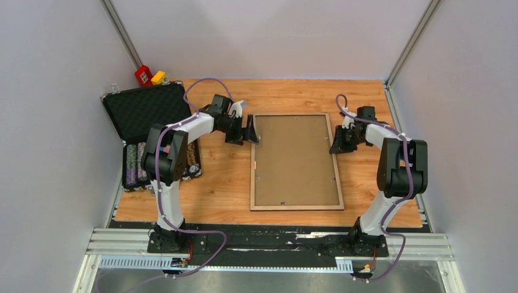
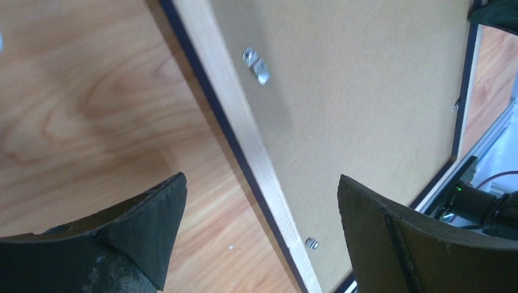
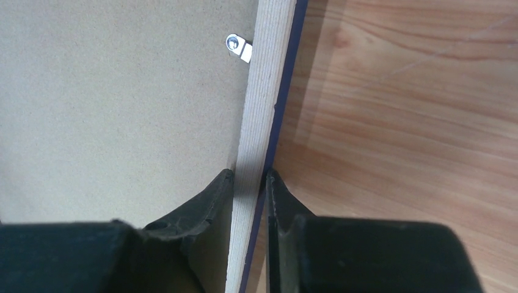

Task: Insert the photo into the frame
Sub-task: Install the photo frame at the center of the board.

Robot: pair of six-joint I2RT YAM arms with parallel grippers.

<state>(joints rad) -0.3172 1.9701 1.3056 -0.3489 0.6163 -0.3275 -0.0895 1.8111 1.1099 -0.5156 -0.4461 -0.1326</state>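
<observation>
Currently on my screens, item by item, each placed against the frame.

1. Frame (image 1: pixel 297 207): large and thin-bordered, lying on the table (image 1: pixel 226 183) back side up, between the two arms, long sides running away from their bases. The border is tan wood on the back. A dark navy edge shows along its outer side in both wrist views.
2. Backing panel (image 1: pixel 296 162): plain brown hardboard, seated inside the frame's border and filling it.
3. Metal tabs: one (image 2: pixel 256 65) on the panel just inside the frame's left border, and a second fitting (image 2: pixel 311 243) further along that border. Another tab (image 3: pixel 237 46) sits just inside the right border.
4. Left fingers (image 2: pixel 146 226): spread wide, straddling the frame's left border near its far corner. One is over bare table outside the frame, the other over the backing panel. I see neither touching the frame.
5. Right fingers (image 3: pixel 214 201): pinching the frame's right border toward its far end, one finger on the panel side, the other against the navy outer edge. I cannot tell whether that edge is lifted off the table.
6. Black foam-lined case (image 1: pixel 146 107): open, well to the left of the frame, with poker chips (image 1: pixel 135 168) racked in its near half. The left arm passes above it.
7. Red block (image 1: pixel 144 75) and yellow block (image 1: pixel 159 77): side by side beyond the case, far left of the frame.
</observation>
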